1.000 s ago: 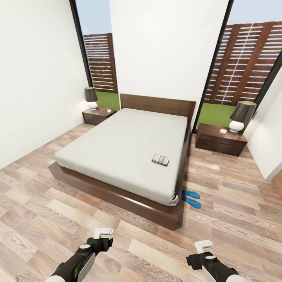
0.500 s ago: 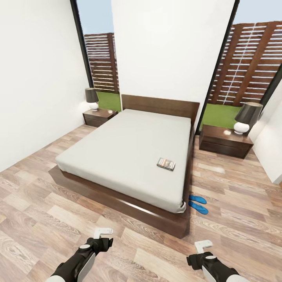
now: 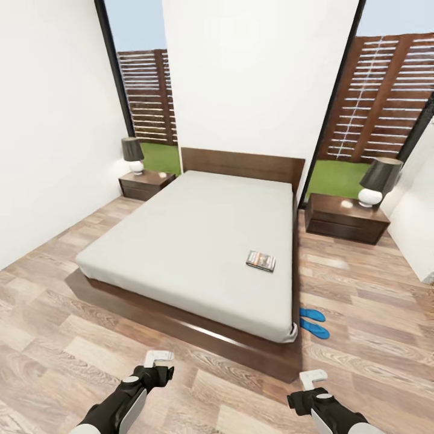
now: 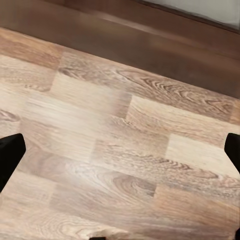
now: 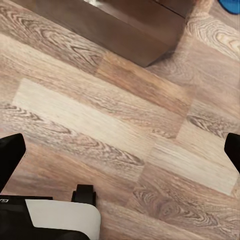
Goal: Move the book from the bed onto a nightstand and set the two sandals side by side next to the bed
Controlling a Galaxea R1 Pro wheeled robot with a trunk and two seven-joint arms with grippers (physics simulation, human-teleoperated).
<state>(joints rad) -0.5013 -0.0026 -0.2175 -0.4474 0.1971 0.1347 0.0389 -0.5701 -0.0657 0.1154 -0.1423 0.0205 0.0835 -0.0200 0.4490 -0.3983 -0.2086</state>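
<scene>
Left nightstand (image 3: 143, 184): stood against the wall at the left of the bed head, with a dark-shaded lamp (image 3: 132, 154) on top.
Left pincer (image 3: 158, 357): hung low above the wooden floor (image 3: 60, 313) in front of the bed foot, holding nothing; in the left wrist view its dark fingertips (image 4: 10, 159) were wide apart at the two edges.
Bed (image 3: 199, 235): was in the middle of the room, grey mattress on a dark brown frame, headboard to the far wall.
Book (image 3: 261, 260): lay flat on the mattress, near the right edge of the bed, in the half closer to the foot.
Sandals (image 3: 313, 322): two blue ones lay on the floor side by side, just beside the right foot corner of the bed; one corner of a sandal appeared in the right wrist view (image 5: 231, 6).
Right pincer (image 3: 313, 377): hung low above the floor, near that bed corner, empty, fingertips (image 5: 11, 160) spread wide.
Right nightstand (image 3: 345, 218): stood at the right of the bed head, carrying a second lamp (image 3: 375, 179).
</scene>
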